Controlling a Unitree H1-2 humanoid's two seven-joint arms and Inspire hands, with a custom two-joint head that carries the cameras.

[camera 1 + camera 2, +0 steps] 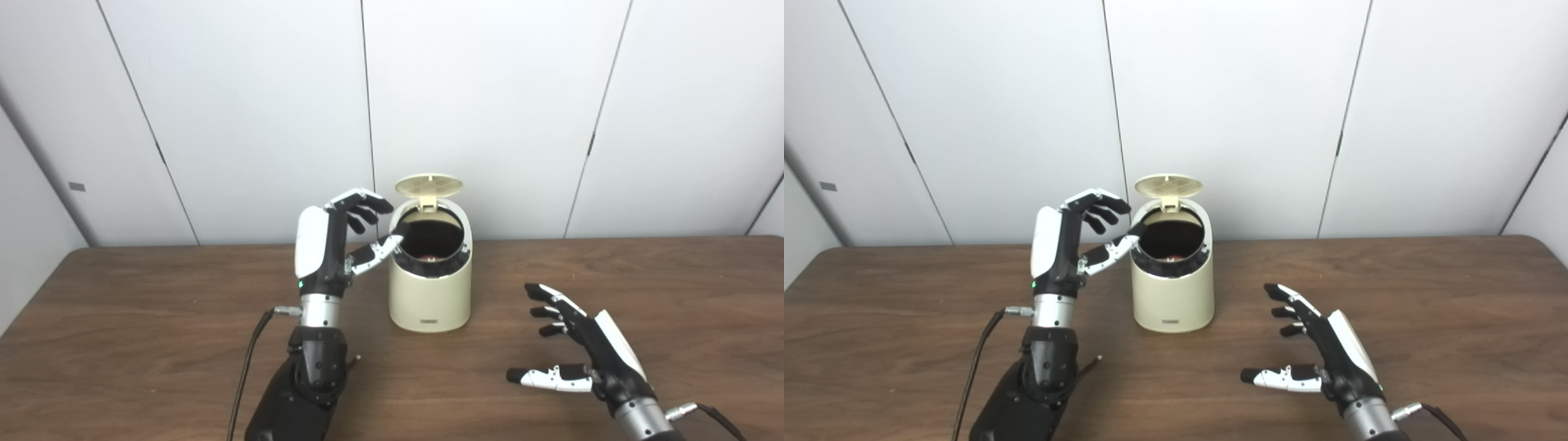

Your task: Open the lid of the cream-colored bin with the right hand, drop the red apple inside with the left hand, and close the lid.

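The cream-colored bin (430,294) stands at the middle of the wooden table, its round lid (429,185) tipped up on the rear hinge. Deep in the dark opening a bit of the red apple (432,258) shows. My left hand (343,236) is raised just left of the bin's rim, fingers spread and holding nothing, with the thumb reaching over the rim's left edge. My right hand (576,346) hovers low over the table to the bin's right and nearer to me, fingers apart and empty.
The brown table (153,318) runs from edge to edge, backed by white wall panels (245,110). A black cable (245,367) trails from the left wrist down to the front edge.
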